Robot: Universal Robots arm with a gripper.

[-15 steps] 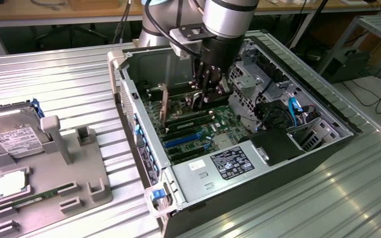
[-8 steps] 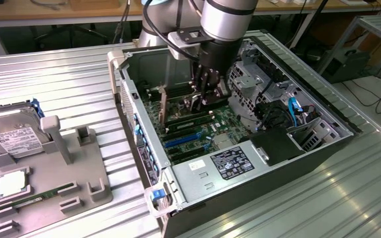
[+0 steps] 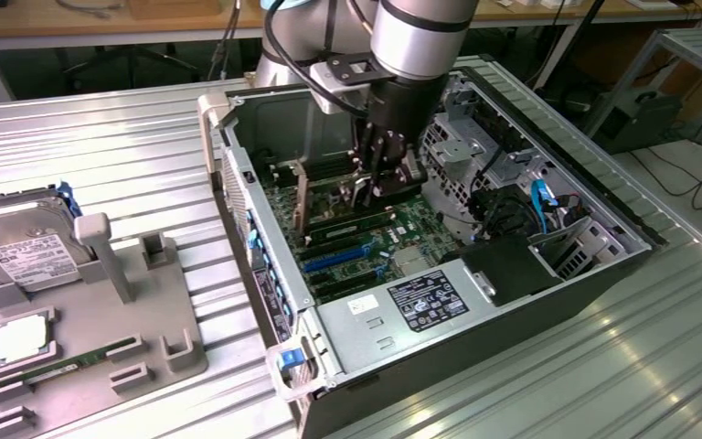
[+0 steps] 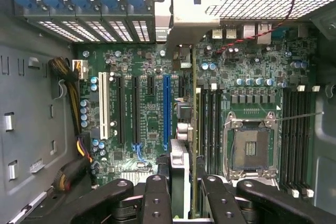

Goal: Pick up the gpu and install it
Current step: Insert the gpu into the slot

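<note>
On the exterior view's left we see the grey moulded plastic parts holder [image 3: 125, 302] on the ribbed metal table [image 3: 107, 146]. It carries the silver boxy hard drive with its white label [image 3: 28, 256] and the thin narrow green RAM stick [image 3: 77, 363]. Each sits in its own shaped pocket, we judge, so that a part waits in a known place.

Further right the open black-and-grey metal computer case [image 3: 244, 197] lies on its side. That turns the green motherboard [image 3: 369, 242] face-up, so a card can be brought straight down onto it.

The silver-grey jointed robot arm [image 3: 419, 37] reaches from above into the case with its wrist vertical. Its black two-fingered gripper [image 3: 379, 187] points down, close over the board.

In the wrist view the gripper is clenched on the gpu [image 4: 181, 156], a flat green circuit card with a long silver end bracket, seen edge-on between the fingers [image 4: 155, 198]. We think it is held upright by its upper edge so that the connector edge below is free to meet a slot. The bracket faces the case's perforated rear wall.

The card runs parallel to the long blue plastic expansion slot [image 4: 167, 108] and just beside it — whether its edge sits in any slot we cannot tell.
</note>
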